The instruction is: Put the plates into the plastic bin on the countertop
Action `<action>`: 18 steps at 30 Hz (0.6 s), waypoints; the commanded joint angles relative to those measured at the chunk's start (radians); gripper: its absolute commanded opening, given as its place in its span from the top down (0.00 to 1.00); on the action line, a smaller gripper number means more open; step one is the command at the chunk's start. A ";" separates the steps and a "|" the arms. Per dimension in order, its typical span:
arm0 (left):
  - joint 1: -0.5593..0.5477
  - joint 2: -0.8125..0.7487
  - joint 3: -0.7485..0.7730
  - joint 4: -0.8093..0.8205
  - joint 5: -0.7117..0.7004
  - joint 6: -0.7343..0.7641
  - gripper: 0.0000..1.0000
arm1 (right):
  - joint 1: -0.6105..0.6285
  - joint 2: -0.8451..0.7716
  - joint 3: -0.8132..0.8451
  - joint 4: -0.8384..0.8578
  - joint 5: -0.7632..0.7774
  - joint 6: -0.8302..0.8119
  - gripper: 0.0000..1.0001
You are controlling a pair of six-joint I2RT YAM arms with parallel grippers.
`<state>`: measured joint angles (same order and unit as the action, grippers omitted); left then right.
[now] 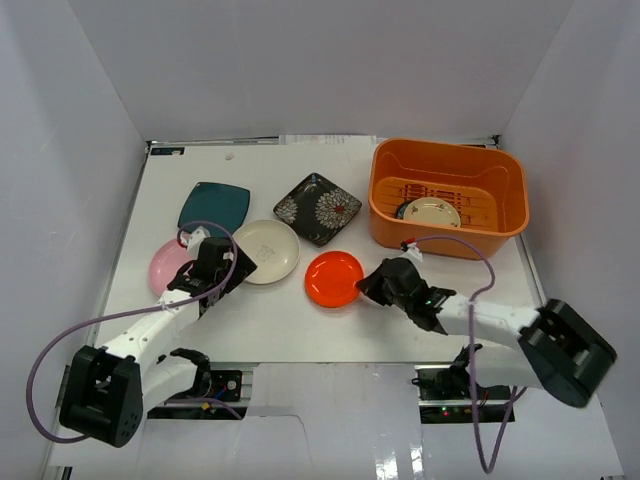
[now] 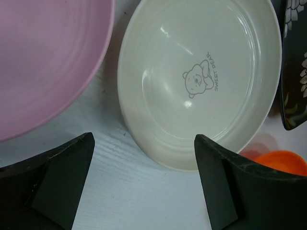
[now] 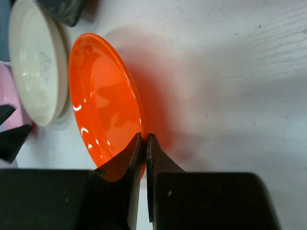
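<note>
My right gripper [image 1: 372,285] [image 3: 144,136] is shut on the right rim of the red-orange plate [image 1: 333,278] [image 3: 103,100], low over the countertop [image 1: 300,320]. My left gripper [image 1: 218,268] [image 2: 144,139] is open, its fingers [image 2: 62,177] just short of the near edge of a cream plate [image 1: 267,251] [image 2: 199,81] with a bear print. The pink plate [image 1: 166,265] [image 2: 48,57] lies to its left. The teal square plate [image 1: 213,204] and black floral plate [image 1: 317,208] lie behind. The orange bin [image 1: 448,235] at back right holds another cream plate [image 1: 432,211] over a dark patterned one [image 1: 402,210].
Pale walls [image 1: 90,150] enclose the countertop on three sides. A purple cable [image 1: 60,340] loops from the left arm and another [image 1: 478,260] arches over the right arm in front of the bin.
</note>
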<state>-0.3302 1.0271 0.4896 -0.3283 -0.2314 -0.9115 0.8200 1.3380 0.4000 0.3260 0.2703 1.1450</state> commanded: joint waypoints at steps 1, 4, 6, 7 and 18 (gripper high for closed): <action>0.016 0.039 -0.017 0.101 0.026 -0.001 0.05 | 0.011 -0.259 -0.016 -0.200 0.055 -0.131 0.92; 0.026 0.071 -0.046 0.164 0.023 0.000 0.09 | 0.008 -0.526 0.068 -0.367 0.043 -0.266 0.92; 0.030 0.114 -0.049 0.210 0.041 0.006 0.16 | 0.001 -0.625 0.220 -0.454 0.110 -0.370 0.92; 0.031 0.131 -0.045 0.218 0.047 0.008 0.22 | -0.002 -0.632 0.279 -0.532 0.141 -0.407 0.92; 0.031 0.157 -0.028 0.242 0.126 0.057 1.00 | -0.554 -0.263 0.707 -0.538 0.149 -0.691 0.92</action>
<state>-0.2966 1.2152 0.4564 -0.0891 -0.1474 -0.8806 0.3676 0.9581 1.0771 -0.1787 0.4492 0.5377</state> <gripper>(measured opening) 0.027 0.085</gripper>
